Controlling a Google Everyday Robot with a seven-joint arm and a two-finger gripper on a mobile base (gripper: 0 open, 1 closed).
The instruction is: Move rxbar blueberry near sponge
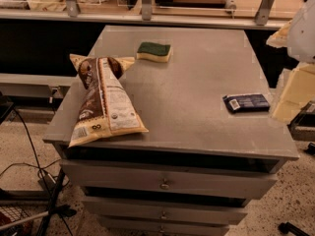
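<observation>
Legible text: none that you can read out.

- Snack bag (104,102), lying at the left of the tabletop (197,82): you get a white panel of fine print down its face, a small round seal and a dark mark near its lower end, all too small to read.
- Rxbar blueberry (246,102), near the right edge: a white label patch at its left end, markings unreadable.
- Hand (291,97), pale, at the right edge just beside the bar: bears nothing you can read.

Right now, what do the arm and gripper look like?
The arm is a bulky white shell at the right edge. Below it, the gripper, just right of the bar, is pale cream with blocky, flat-faced segments. No cables or markings show.
</observation>
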